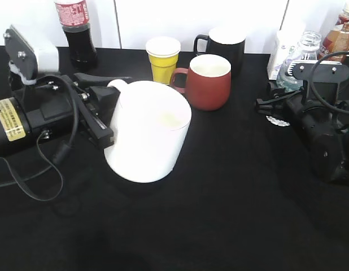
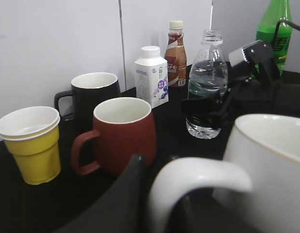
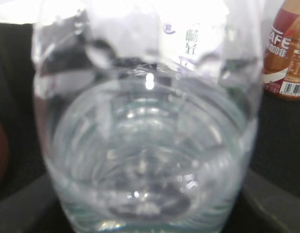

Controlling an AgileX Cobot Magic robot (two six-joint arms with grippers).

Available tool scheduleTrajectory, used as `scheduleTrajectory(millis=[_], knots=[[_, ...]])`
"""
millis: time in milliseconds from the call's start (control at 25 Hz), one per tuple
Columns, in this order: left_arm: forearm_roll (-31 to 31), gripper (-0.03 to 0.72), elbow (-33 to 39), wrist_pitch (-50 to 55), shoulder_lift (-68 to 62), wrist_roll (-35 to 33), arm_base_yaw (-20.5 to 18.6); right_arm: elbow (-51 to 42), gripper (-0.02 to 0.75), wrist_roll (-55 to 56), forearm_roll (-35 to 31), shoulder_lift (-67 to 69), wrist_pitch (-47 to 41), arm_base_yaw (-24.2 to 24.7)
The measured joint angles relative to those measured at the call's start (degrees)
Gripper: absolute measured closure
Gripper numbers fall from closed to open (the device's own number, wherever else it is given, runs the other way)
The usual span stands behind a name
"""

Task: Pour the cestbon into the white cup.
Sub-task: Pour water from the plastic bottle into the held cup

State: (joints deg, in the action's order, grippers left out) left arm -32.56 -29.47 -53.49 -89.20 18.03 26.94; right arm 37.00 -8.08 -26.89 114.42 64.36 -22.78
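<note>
The white cup (image 1: pixel 149 132) is a large white mug at centre left of the black table, tilted with its rim up and to the right. My left gripper (image 1: pixel 104 107) is shut on its loop handle; the left wrist view shows the handle (image 2: pixel 189 184) between the dark fingers (image 2: pixel 155 160). The cestbon (image 1: pixel 301 56) is a clear bottle with its cap off, at the back right. My right gripper (image 1: pixel 279 107) is closed round its lower body. The bottle (image 3: pixel 150 145) fills the right wrist view, and it shows upright in the left wrist view (image 2: pixel 207 68).
Behind the white cup stand a yellow paper cup (image 1: pixel 163 56), a red-brown mug (image 1: pixel 211 82) and a black mug (image 1: pixel 222 45). A cola bottle (image 1: pixel 75 28) is at the back left. A white carton (image 1: pixel 284 48) and a brown drink bottle (image 1: pixel 341 34) stand beside the cestbon.
</note>
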Motion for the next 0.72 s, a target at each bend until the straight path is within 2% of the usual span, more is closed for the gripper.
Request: scheduleTrajectory(millis=[200,320,400,480,600,720], knots=[[-0.4,0.58,0.0,-0.1,0.0,0.1,0.0,-0.6,0.248,-0.1,-0.1,-0.2,0.3,0.0],[-3.2,0.58,0.0,-0.8,0.0,0.1,1.0,-7.0,0.248,-1.3,-0.3,-7.3,-0.7,0.0],[-3.7,0.579,0.0,-1.4,0.0,0.1,3.7,-11.4,0.248,-5.9,3.5,-16.5,-2.6,0.0],[-4.2,0.579,-1.0,-1.4,0.0,0.1,5.8,-12.8,0.248,-11.4,8.1,-26.9,-8.1,0.0],[-4.2,0.579,-5.2,-1.3,-1.8,0.1,8.1,-12.9,0.248,-17.6,14.4,-39.4,-13.8,0.0],[-2.7,0.579,-10.3,-1.4,-4.9,0.1,10.8,-12.9,0.248,-25.8,20.9,-46.3,-18.5,0.0]])
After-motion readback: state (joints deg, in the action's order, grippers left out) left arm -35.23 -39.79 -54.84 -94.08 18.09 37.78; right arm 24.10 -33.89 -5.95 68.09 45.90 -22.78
